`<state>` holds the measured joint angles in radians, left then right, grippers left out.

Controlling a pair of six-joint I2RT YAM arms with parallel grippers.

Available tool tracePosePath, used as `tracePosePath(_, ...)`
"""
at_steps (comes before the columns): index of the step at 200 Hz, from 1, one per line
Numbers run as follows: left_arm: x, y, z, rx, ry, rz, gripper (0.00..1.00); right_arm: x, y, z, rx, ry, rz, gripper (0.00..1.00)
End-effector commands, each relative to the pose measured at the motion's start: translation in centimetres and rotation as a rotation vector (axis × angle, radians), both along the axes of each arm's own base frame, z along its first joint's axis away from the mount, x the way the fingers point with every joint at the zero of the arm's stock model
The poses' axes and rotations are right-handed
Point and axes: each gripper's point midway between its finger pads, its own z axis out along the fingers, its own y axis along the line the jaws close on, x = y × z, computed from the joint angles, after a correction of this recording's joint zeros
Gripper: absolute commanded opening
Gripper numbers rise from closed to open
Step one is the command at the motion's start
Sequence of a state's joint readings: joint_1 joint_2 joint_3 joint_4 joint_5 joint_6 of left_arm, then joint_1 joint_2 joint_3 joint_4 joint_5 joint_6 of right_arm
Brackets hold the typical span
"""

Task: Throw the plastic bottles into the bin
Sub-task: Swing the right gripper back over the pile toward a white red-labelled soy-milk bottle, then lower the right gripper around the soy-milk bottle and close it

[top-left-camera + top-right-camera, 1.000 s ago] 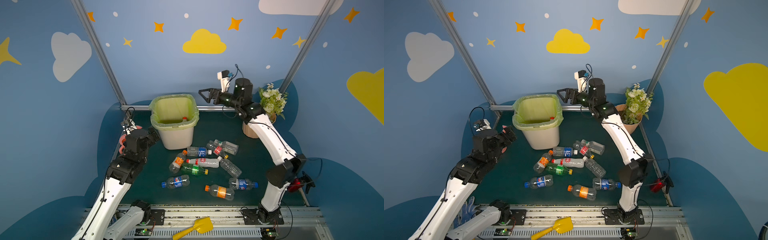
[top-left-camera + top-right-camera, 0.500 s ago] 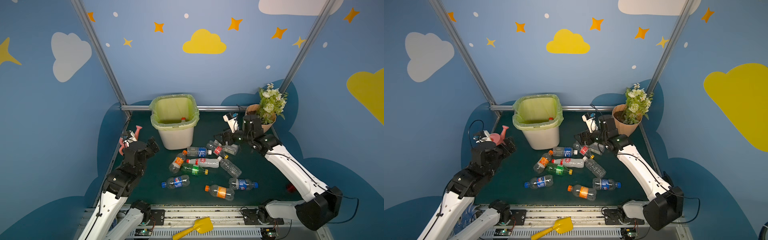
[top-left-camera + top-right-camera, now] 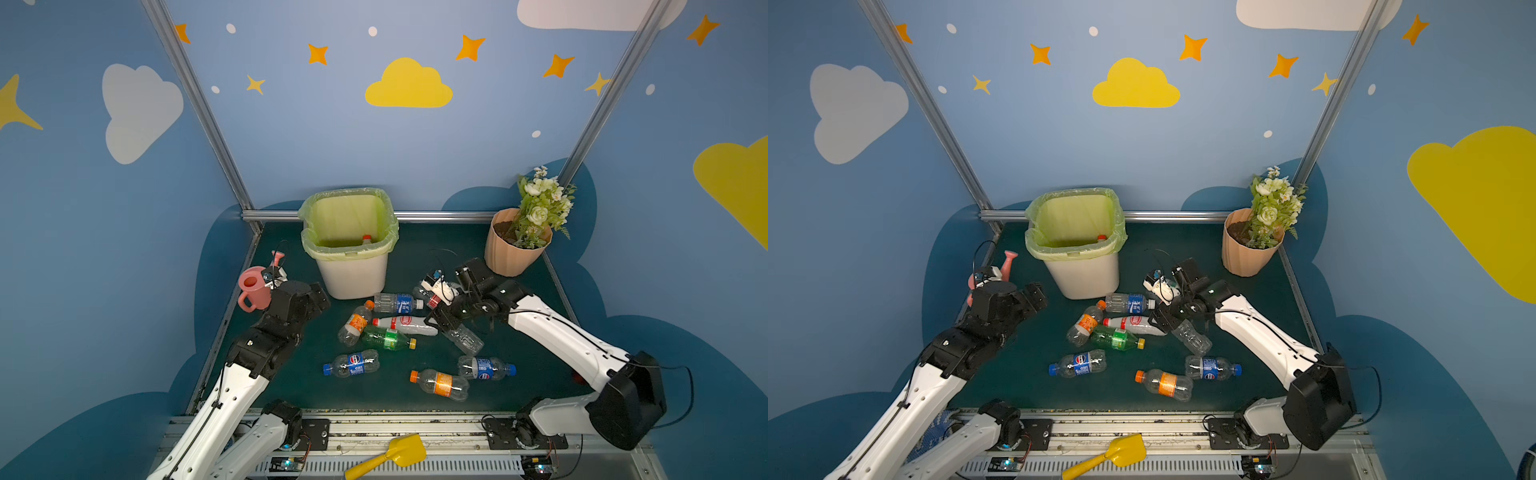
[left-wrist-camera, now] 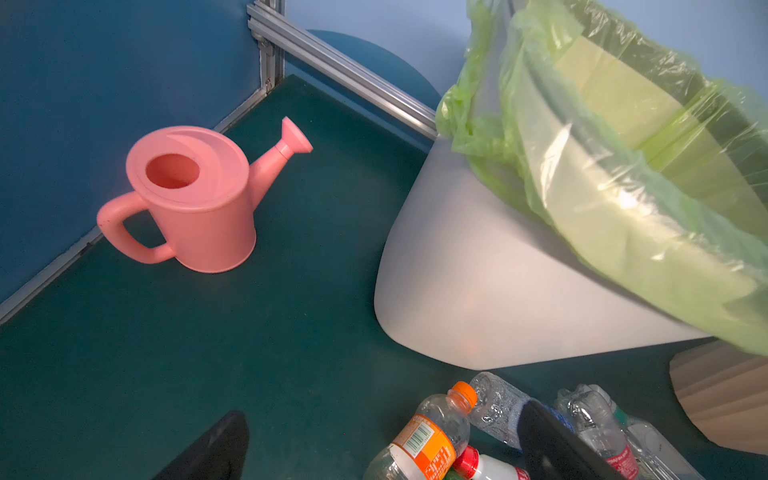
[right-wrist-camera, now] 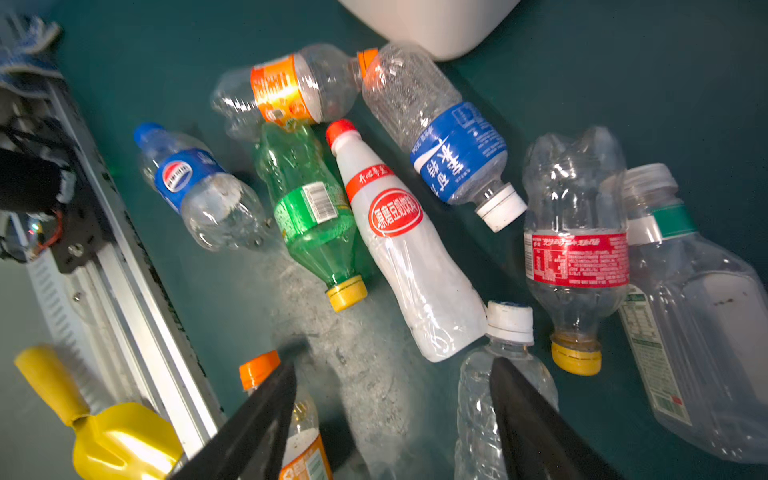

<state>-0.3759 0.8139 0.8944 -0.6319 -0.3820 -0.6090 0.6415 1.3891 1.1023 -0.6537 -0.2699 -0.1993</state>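
Observation:
Several plastic bottles lie on the green mat in front of the bin [image 3: 353,282] [image 3: 1084,278] [image 4: 478,291]. Among them are a white red-capped bottle [image 3: 405,325] [image 5: 407,249], a green one [image 3: 386,338] [image 5: 311,216] and a clear white-capped one [image 3: 463,338] [image 5: 478,407]. One capped bottle [image 3: 366,238] lies inside the bin. My right gripper [image 3: 440,320] [image 5: 395,415] hovers low beside the white bottle's base, open, with bare mat between its fingers. My left gripper [image 3: 320,295] [image 4: 382,453] stands open left of the bin, above an orange-labelled bottle [image 4: 428,440], holding nothing.
A pink watering can [image 3: 253,286] [image 4: 195,199] stands in the back left corner. A peach flowerpot [image 3: 511,253] with flowers stands at the back right. A yellow shovel [image 3: 390,455] [image 5: 108,436] lies on the front rail. Walls close in three sides.
My right arm has swung down from high beside the bin to just above the bottles. My left arm has drawn back and lower, uncovering the watering can.

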Motion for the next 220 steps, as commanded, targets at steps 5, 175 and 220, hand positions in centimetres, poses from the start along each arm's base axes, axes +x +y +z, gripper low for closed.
tracePosePath(5, -0.1, 0.1, -0.3, -0.002, -0.005, 0.009, 1.00, 0.0, -0.2, -1.9, -0.113, -0.007, 0.056, 0.73)
tracePosePath(175, 0.1, -0.2, 0.4, 0.075, -0.146, -0.093, 1.00, 1.5, 3.0, -7.9, -0.310, -0.002, 0.297, 0.65)
tracePosePath(220, -0.3, -0.1, 0.1, 0.086, -0.130, -0.100, 1.00, 2.1, 3.1, -9.5, -0.356, 0.011, 0.314, 0.62)
